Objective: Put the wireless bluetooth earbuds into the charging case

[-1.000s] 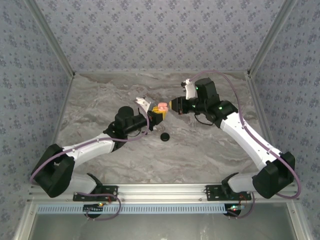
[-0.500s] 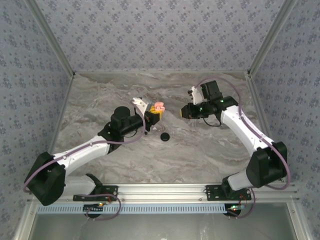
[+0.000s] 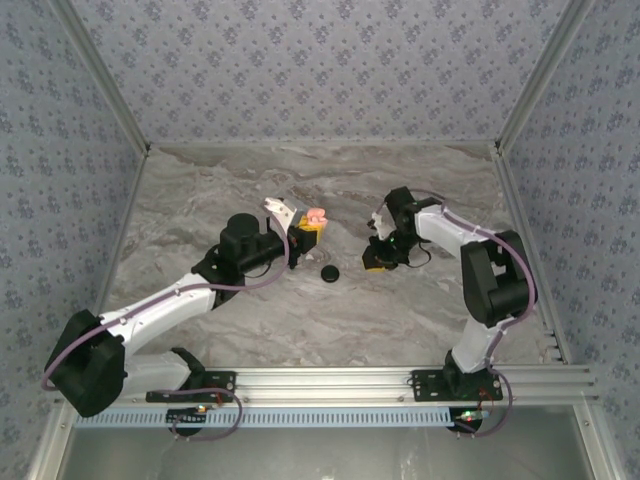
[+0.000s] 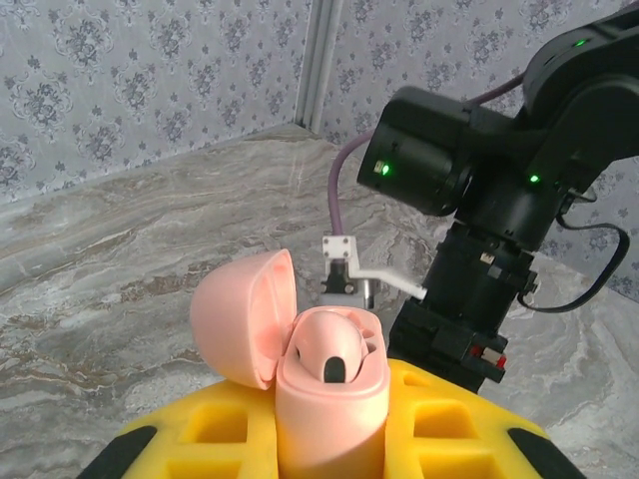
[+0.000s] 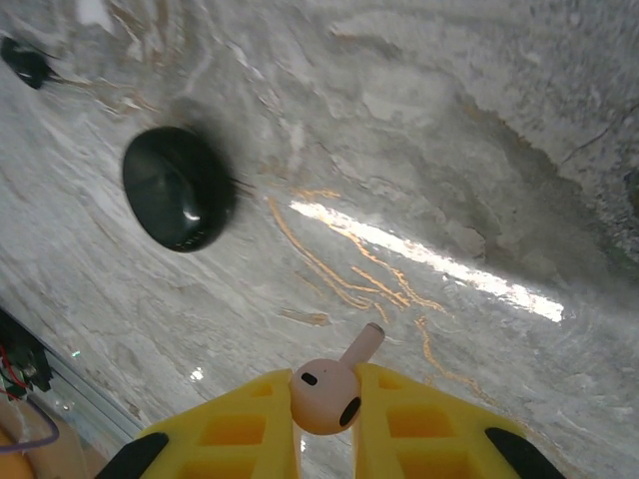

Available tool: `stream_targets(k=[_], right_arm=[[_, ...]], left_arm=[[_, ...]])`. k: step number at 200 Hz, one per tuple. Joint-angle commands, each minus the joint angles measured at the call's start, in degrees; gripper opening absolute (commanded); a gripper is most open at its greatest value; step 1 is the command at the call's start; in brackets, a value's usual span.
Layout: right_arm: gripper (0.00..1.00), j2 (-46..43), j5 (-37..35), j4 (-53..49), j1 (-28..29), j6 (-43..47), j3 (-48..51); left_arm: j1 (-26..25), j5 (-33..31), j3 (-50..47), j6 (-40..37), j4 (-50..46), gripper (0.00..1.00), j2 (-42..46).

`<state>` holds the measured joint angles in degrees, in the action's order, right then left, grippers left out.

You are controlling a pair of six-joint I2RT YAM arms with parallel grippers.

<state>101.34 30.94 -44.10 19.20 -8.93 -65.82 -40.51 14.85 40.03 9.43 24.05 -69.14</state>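
**Case clamped on the left, earbud pinched on the right**

In the overhead view the left arm [image 3: 170, 300] reaches from the lower left corner diagonally up to the middle of the frame, and its left claw [image 3: 305, 230] faces right. That claw is clenched on a glossy, pale pink, egg-shaped plastic charging case [image 3: 317, 215], which stands upright between the blocky yellow fingers [image 4: 449, 429].

The left wrist view puts the case [image 4: 329, 399] at bottom centre. Its rounded hinged lid [image 4: 245, 319] is swung open to the left and shows a smooth hollow inside. A first pale pink earbud [image 4: 334, 349] appears seated in the open well, with a small dark slot on its face.

Lower right of the case in the overhead view, a smooth black oval piece [image 3: 328, 272] lies on the grey, veined, marble-look table [image 3: 250, 190].

Further right, the right arm [image 3: 490, 280] is folded tight. It rises from the lower right, bends right of centre and doubles back leftward. The right claw [image 3: 375, 262] tips down toward the table, just right of the black oval and apart from the case.

In the right wrist view the oval sits upper left, shiny and domed. At bottom centre the right claw [image 5: 327, 404] grasps a second glossy pale pink earbud [image 5: 324, 394] by its round bulb, between yellow fingers. The earbud's short stem points toward the upper right, over the bare table.
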Motion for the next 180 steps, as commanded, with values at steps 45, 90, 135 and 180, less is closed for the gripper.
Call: stream_targets(k=[45,90,135,180], right_arm=[[0.20,5.8,-1.9,-3.3,-0.2,0.8,-2.0],[0.29,8.3,-3.9,-3.8,-0.2,0.8,-5.0],[0.41,7.9,-7.2,-3.2,0.3,0.3,-5.6],[0.44,4.0,-14.3,-0.1,3.3,1.8,-4.4]], left_arm=[[-0.2,-1.0,-0.3,-0.6,0.9,0.07,1.4],[-0.2,-1.0,-0.7,-0.5,1.2,0.06,1.5],[-0.1,-1.4,-1.1,-0.3,1.4,0.07,1.8],[-0.2,-1.5,-1.3,-0.3,1.3,0.06,2.1]])
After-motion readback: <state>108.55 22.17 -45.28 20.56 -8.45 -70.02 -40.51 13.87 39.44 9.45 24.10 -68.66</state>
